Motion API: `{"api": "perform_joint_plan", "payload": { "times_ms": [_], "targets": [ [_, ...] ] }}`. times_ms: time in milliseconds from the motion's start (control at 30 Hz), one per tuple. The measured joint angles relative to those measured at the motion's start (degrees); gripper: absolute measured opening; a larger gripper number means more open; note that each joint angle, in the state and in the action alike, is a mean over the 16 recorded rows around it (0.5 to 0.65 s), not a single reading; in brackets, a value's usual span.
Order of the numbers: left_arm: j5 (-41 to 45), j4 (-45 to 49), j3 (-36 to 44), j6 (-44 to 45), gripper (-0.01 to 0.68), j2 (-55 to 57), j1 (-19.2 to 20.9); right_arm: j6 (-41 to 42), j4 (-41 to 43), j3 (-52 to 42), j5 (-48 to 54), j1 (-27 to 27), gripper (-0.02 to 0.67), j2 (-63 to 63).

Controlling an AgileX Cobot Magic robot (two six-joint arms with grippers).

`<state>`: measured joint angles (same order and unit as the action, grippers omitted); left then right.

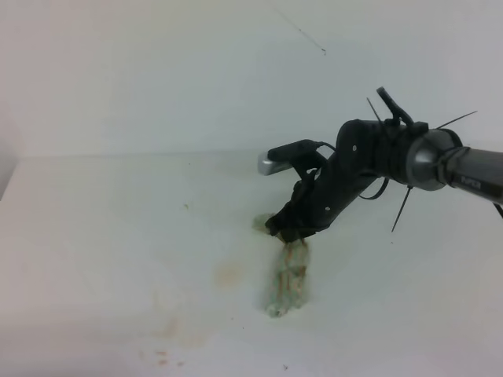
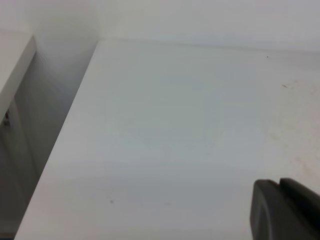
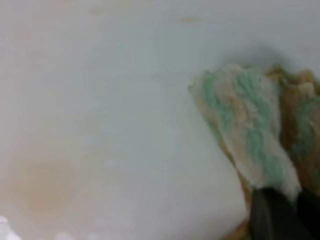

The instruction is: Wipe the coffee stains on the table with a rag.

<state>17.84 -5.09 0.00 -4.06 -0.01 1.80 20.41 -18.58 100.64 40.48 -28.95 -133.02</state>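
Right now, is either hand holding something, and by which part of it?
The right hand is shut on the rag, holding it by its upper end; the rest hangs down to the table. The left hand shows nothing held.

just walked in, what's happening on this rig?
The right gripper is shut on the rag, holding its top end while the rest trails on the table. Faint brownish coffee stains lie just left of the rag, with more smudges nearer the front edge. The left gripper sits off to the side over bare table, holding nothing visible.
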Motion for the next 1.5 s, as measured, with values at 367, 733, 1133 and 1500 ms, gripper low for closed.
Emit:
{"api": "perform_joint_plan", "payload": {
  "times_ms": [367,733,1133,1500],
  "targets": [
    [0.0,0.0,0.0,0.0,-0.003,0.0,0.0,3.45,-4.54,0.04,1.53,-2.9,0.0,-0.04],
    [0.0,0.0,0.0,0.0,-0.003,0.01,0.0,6.48,-9.48,-0.03,-0.33,-9.67,0.0,-0.11],
    [0.0,0.0,0.0,0.0,-0.003,0.01,0.0,5.2,-7.69,-0.05,-1.46,-0.8,0.0,0.18],
    [0.0,0.0,0.0,0.0,-0.003,0.01,0.0,7.45,-5.74,-1.05,-0.75,5.6,0.002,6.67]
  ]
}}
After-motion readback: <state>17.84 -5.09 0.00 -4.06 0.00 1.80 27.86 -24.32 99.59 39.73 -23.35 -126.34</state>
